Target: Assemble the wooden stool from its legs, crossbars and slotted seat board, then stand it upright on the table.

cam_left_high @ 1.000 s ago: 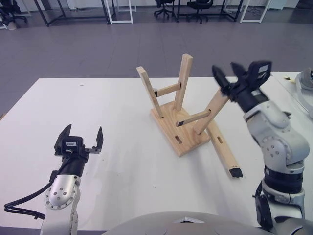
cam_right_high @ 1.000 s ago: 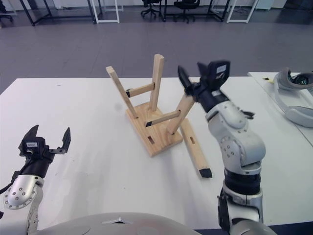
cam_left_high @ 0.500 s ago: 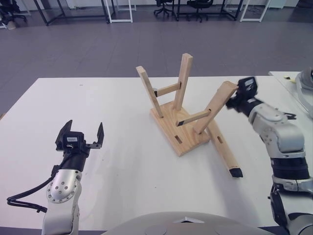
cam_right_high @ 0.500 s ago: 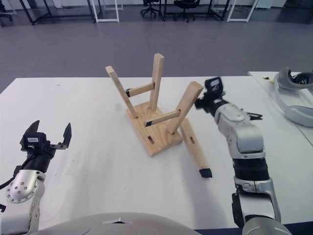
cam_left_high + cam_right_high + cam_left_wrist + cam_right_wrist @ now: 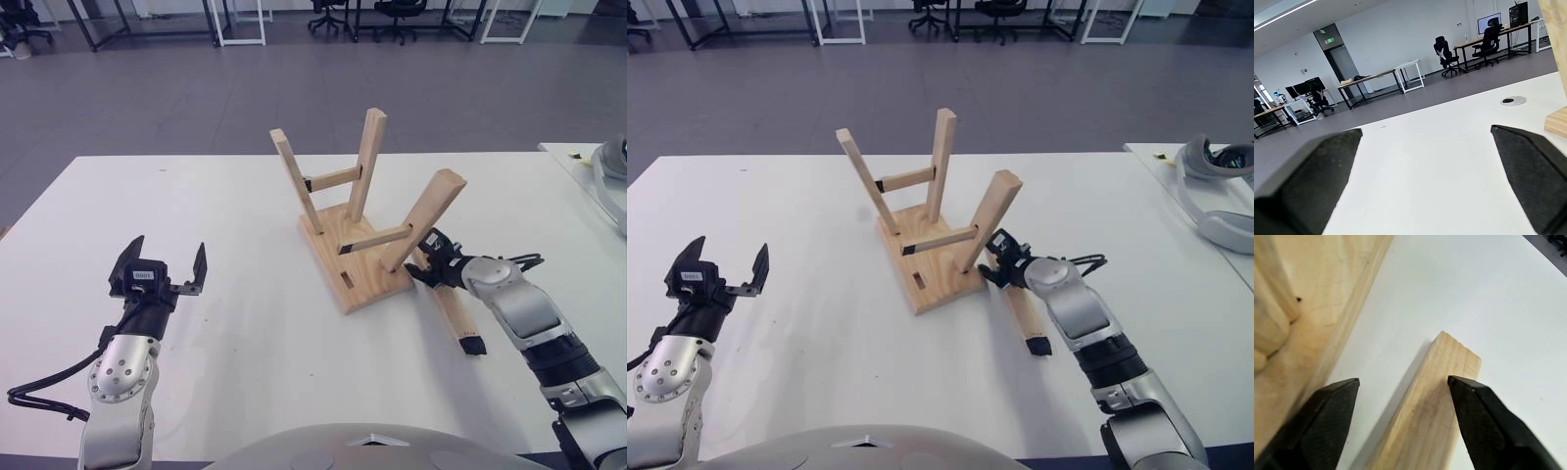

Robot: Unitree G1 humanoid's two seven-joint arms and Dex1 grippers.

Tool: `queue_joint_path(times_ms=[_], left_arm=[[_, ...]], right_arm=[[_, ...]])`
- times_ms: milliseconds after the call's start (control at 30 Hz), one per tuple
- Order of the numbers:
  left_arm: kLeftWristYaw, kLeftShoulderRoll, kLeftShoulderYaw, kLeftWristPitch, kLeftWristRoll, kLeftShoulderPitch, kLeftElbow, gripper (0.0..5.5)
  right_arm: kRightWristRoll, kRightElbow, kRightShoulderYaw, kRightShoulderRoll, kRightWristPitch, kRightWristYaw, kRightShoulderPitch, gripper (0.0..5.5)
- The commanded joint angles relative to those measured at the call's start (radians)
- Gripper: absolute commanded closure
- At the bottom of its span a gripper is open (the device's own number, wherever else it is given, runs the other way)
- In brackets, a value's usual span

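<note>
The wooden stool lies upside down mid-table, its slotted seat board (image 5: 355,266) flat on the surface. Three legs (image 5: 366,162) stick up from it, two joined by a crossbar, the third holding a crossbar with a free end. A loose leg (image 5: 451,308) with a black tip lies on the table just right of the board. My right gripper (image 5: 426,262) is low on the table at that leg's far end, open, with its fingers (image 5: 1327,416) either side of the leg end (image 5: 1435,401) and close to the board's edge (image 5: 1317,308). Open and holding nothing, my left gripper (image 5: 162,274) hovers over the near left of the table.
A white headset (image 5: 1215,186) lies at the table's (image 5: 225,225) right edge. A small round hole (image 5: 164,169) marks the far middle of the table. Free surface lies between my left gripper and the stool.
My right arm has dropped from above the stool's right leg down to the table at the loose leg's end. The stool has slid slightly left. The left gripper has barely moved.
</note>
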Motion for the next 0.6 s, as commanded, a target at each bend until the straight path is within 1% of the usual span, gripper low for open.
queue_joint_path(times_ms=[33,100,167,200,267,333,433,533,600], left_arm=[[-0.006,0.013,-0.006,0.02,0.014,-0.012,0.01,0.64],[-0.006,0.014,-0.009,0.02,0.019,-0.012,0.008,0.64],[-0.006,0.016,-0.016,0.019,0.027,-0.011,0.008,0.64],[-0.007,0.017,-0.019,0.018,0.031,-0.01,0.007,0.64],[-0.005,0.015,-0.023,0.016,0.035,-0.007,0.005,0.64],[-0.002,0.007,-0.029,0.013,0.042,-0.002,0.002,0.64],[0.003,-0.002,-0.043,0.014,0.05,-0.003,-0.003,0.64],[0.013,-0.012,-0.055,0.015,0.057,0.001,-0.011,0.64],[0.016,-0.016,-0.065,0.016,0.059,0.002,-0.014,0.64]], right_arm=[[-0.003,-0.096,0.04,-0.053,0.003,0.104,0.041,2.12],[-0.02,-0.115,0.008,-0.038,-0.011,0.078,0.045,2.12],[-0.032,-0.14,-0.066,0.003,-0.027,-0.002,0.061,2.12],[-0.033,-0.163,-0.109,0.027,-0.021,-0.047,0.08,2.12],[-0.032,-0.242,-0.161,0.037,-0.003,-0.086,0.154,2.12],[0.002,-0.315,-0.215,0.053,0.073,-0.095,0.214,2.12],[0.088,-0.406,-0.29,0.105,0.27,-0.089,0.253,2.12],[0.133,-0.412,-0.328,0.138,0.396,-0.097,0.259,2.12],[0.136,-0.396,-0.33,0.14,0.435,-0.107,0.265,2.12]])
